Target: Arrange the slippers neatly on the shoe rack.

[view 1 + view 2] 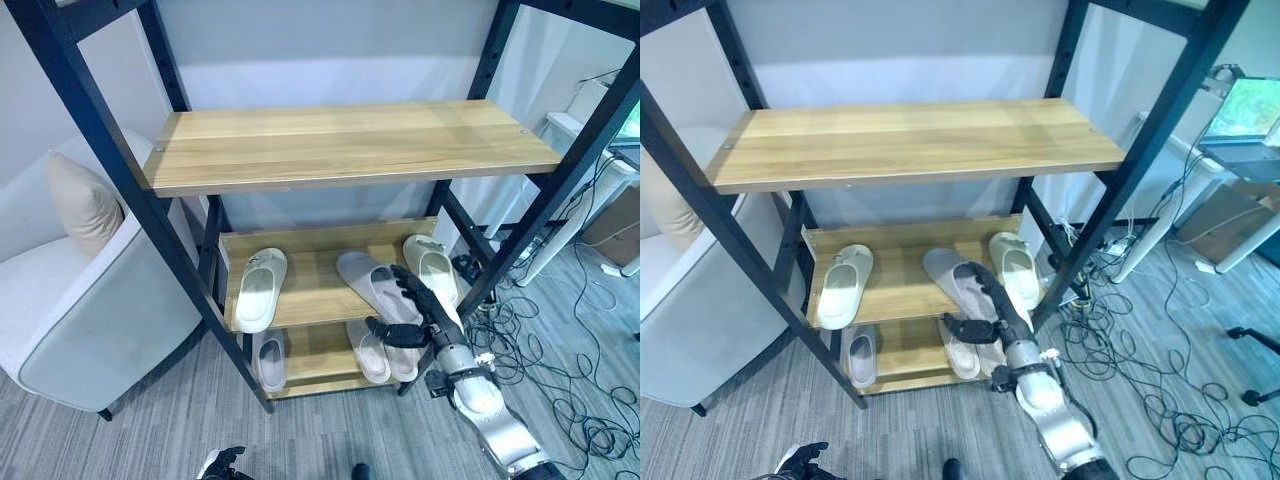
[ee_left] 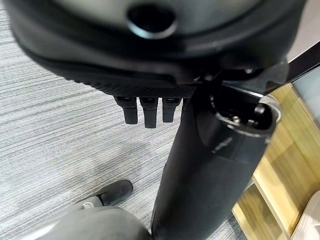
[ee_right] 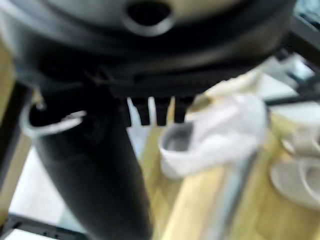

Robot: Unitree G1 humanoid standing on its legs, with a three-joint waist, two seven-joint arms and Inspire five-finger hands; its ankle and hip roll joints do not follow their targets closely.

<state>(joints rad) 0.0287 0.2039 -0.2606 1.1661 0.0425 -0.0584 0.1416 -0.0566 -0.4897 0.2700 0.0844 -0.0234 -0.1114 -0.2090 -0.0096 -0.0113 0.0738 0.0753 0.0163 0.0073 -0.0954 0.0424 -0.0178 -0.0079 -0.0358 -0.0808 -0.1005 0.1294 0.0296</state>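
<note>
1. Shoe rack (image 1: 350, 150) with black frame and three wooden shelves; top shelf bare; armchair (image 1: 90, 290) just left of it, loose cables (image 1: 560, 380) on the floor to the right.
2. Middle shelf (image 1: 310, 290): white slipper (image 1: 260, 288) at left, lying straight; grey slipper (image 1: 375, 285) right of centre, skewed; cream slipper (image 1: 432, 265) at far right, beside it.
3. Bottom shelf: small slipper (image 1: 270, 360) at left, pale pair (image 1: 385, 355) at right.
4. Right hand (image 1: 415, 305) over the near end of the grey slipper, fingers open, thumb spread toward the left; probably about to grip in order to square it up with its neighbour.
5. Left hand (image 2: 150, 107) low over the carpet, away from the rack; fingers relaxed, holding nothing.
</note>
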